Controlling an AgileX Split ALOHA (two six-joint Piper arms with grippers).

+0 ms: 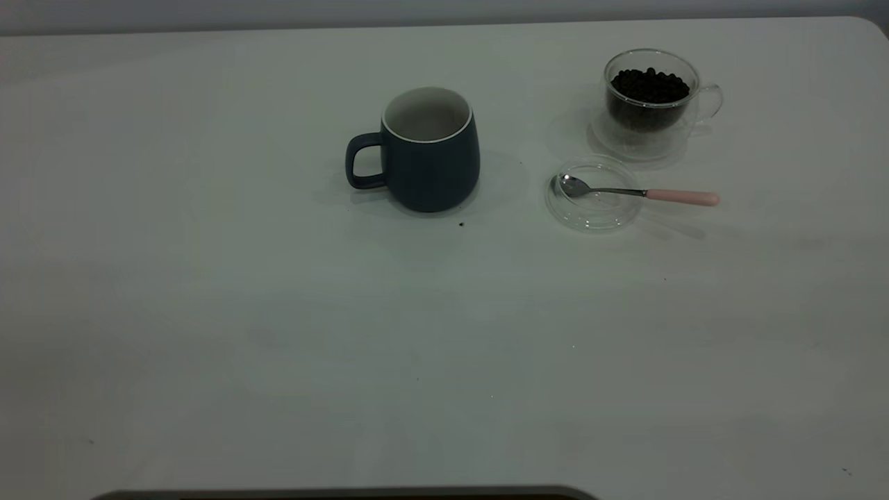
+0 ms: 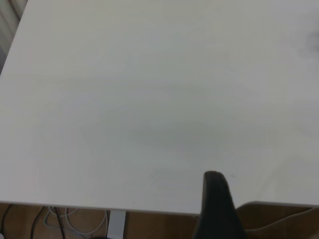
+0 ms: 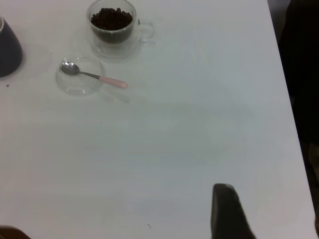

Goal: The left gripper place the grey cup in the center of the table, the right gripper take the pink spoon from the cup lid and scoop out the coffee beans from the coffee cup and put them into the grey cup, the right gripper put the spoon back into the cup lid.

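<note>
The grey cup (image 1: 427,153) stands upright near the middle of the table (image 1: 278,312), with its handle pointing left and a white interior in which I see no beans. The clear coffee cup (image 1: 653,104) holds coffee beans (image 1: 649,87) at the back right. In front of it lies the cup lid (image 1: 590,205), with the pink spoon (image 1: 639,193) resting in it, bowl inside and pink handle sticking out to the right. Neither gripper is in the exterior view. My right gripper (image 3: 227,211) hangs over bare table far from the lid (image 3: 75,85). My left gripper (image 2: 217,199) is near a table edge.
A few tiny dark specks lie on the table, one just in front of the grey cup (image 1: 461,224). The left wrist view shows the table's edge with cables (image 2: 75,221) below it. The right wrist view shows the table's edge (image 3: 286,99).
</note>
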